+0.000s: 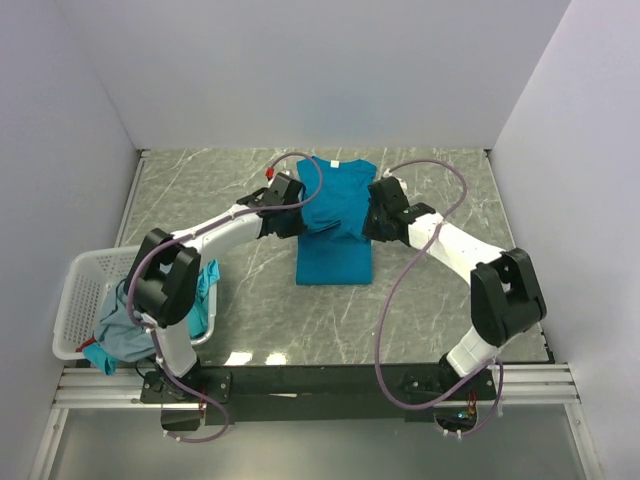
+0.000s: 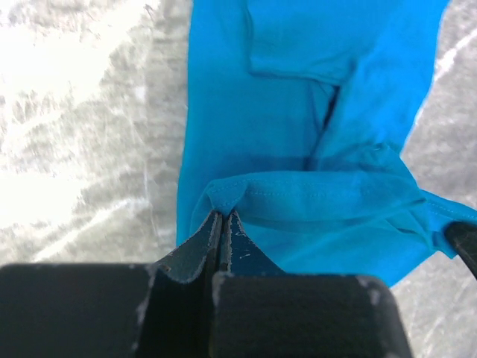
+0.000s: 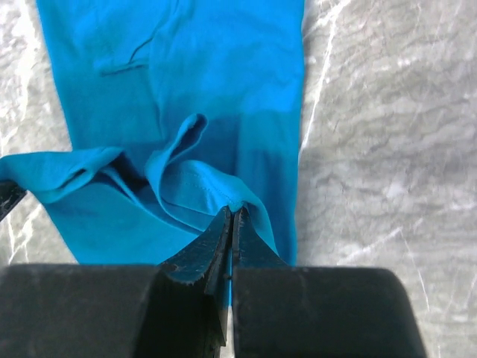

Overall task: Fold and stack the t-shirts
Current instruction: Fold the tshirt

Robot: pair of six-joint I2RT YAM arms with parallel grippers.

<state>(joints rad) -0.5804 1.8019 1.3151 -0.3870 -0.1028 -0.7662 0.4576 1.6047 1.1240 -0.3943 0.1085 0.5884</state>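
A bright teal-blue t-shirt (image 1: 335, 225) lies in the middle of the marble table, sleeves folded in, its white neck label at the far end. My left gripper (image 1: 297, 224) is shut on the shirt's hem at its left side (image 2: 223, 195). My right gripper (image 1: 370, 226) is shut on the hem at its right side (image 3: 240, 201). Both hold the hem lifted over the shirt's middle, and the cloth sags between them. Other t-shirts (image 1: 125, 330), grey-blue and teal, are bunched in the basket at the left.
A white lattice basket (image 1: 75, 300) stands at the table's left front edge, cloth spilling over its side. Purple cables loop from both arms above the table. White walls enclose the table on three sides.
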